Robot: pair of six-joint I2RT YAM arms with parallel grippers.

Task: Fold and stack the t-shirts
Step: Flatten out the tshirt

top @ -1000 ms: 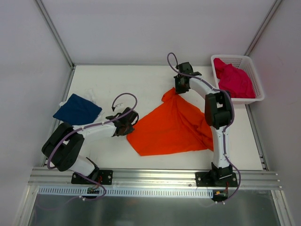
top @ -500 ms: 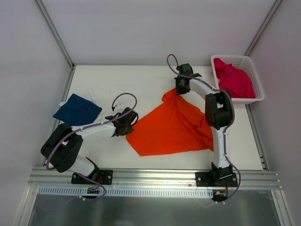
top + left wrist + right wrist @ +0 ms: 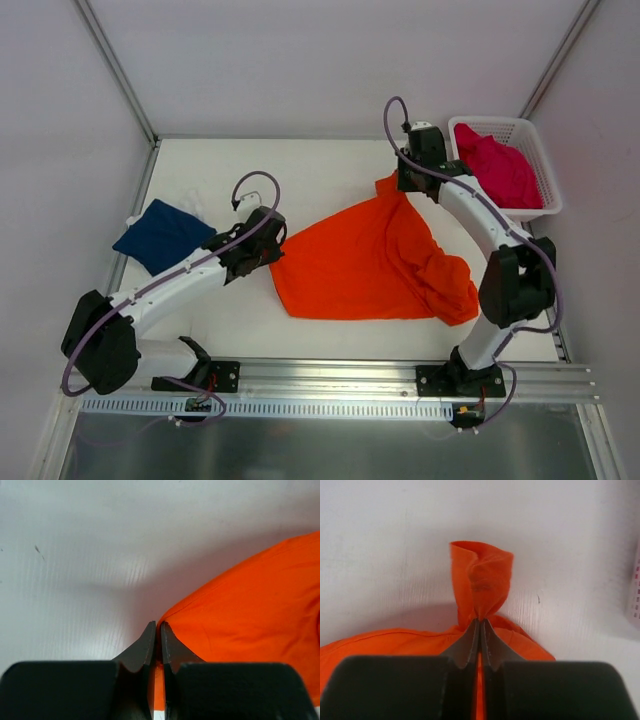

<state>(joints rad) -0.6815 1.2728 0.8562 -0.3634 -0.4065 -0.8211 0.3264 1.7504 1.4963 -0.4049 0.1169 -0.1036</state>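
The orange t-shirt (image 3: 370,262) lies spread across the middle of the table. My left gripper (image 3: 270,252) is shut on its left corner (image 3: 167,617), with a strip of orange cloth between the jaws. At the far upper corner my right gripper (image 3: 402,186) is shut on a bunched tip of the same shirt (image 3: 482,577). The navy t-shirt (image 3: 165,235) sits folded at the left. The magenta t-shirt (image 3: 497,168) is heaped in the white basket (image 3: 543,165) at the back right.
White walls enclose the table on three sides. A metal rail (image 3: 330,375) runs along the near edge, with both arm bases on it. The basket stands close to the right of my right arm.
My right gripper closed on the orange shirt's far corner and moved right and back towards the basket. My left arm lifted its corner off the table. The shirt's far edge is being lifted, its right part still bunched.
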